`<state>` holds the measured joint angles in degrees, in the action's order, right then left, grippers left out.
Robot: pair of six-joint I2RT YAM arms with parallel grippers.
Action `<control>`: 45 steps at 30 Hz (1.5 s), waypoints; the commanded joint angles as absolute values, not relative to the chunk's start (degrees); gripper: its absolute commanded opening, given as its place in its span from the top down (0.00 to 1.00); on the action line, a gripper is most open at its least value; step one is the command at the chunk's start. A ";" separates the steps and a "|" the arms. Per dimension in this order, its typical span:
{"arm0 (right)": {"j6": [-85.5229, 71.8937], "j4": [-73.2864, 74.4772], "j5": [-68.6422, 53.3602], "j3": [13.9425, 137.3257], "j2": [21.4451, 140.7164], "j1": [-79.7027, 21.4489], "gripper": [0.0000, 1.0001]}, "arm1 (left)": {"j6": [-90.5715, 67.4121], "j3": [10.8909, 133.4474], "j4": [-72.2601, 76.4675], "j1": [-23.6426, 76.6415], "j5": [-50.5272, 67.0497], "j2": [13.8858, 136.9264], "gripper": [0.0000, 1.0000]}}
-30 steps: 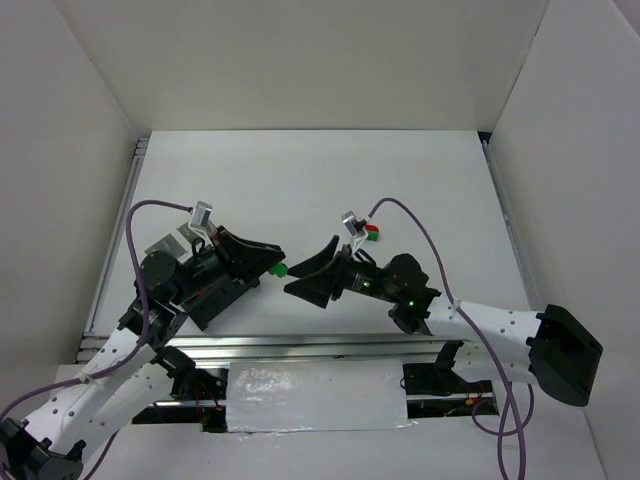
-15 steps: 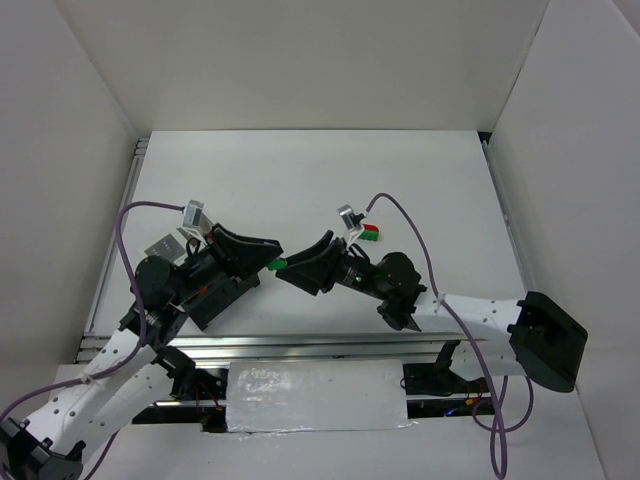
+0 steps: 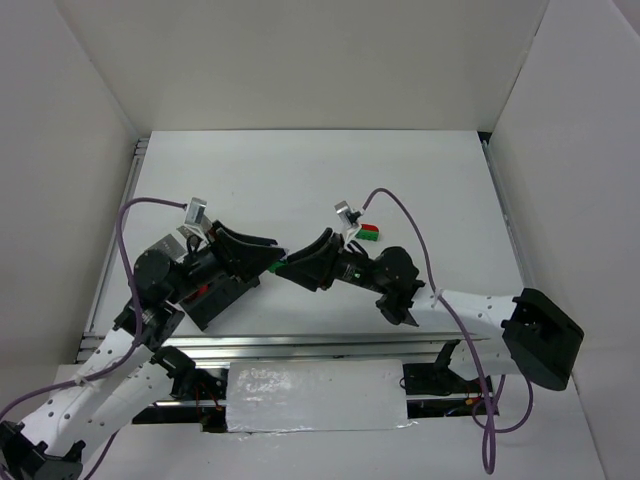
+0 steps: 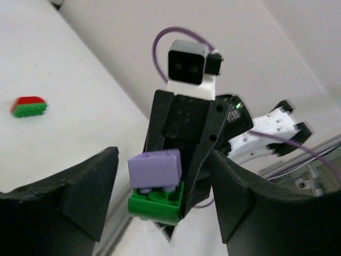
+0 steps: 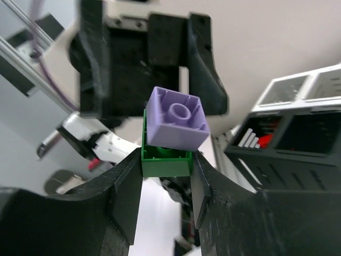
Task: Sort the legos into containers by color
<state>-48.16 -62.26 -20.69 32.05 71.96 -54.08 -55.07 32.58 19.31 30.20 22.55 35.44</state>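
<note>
Snugly between right jaws, lilac-green stack [image 5: 170, 140]

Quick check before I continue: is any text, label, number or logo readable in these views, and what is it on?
No text can be read in any view.
The lilac brick and the green brick show no lettering.
The black box has no label in view.
The red-and-green brick is too small to tell.
The wrist camera has a blank housing.
</note>
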 commanded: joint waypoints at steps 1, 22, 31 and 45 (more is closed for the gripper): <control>-43.51 -60.83 -29.34 34.46 68.83 -50.11 1.00 | -44.60 41.03 6.62 30.41 24.42 37.17 0.14; -38.24 -33.69 -27.80 31.81 67.77 -33.40 1.00 | -42.45 50.26 -20.55 30.41 -10.36 48.07 0.92; -27.69 -10.21 -16.54 43.32 67.58 -38.58 1.00 | -45.61 60.55 -44.01 30.24 -37.85 48.34 0.35; -23.91 9.83 3.77 83.91 99.65 -56.42 1.00 | -56.78 62.43 -63.99 29.27 -64.24 42.39 0.01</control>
<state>-24.69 3.55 -2.68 76.03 95.18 -55.51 -51.53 65.25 -59.09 29.78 -54.70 46.30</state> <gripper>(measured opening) 0.438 0.994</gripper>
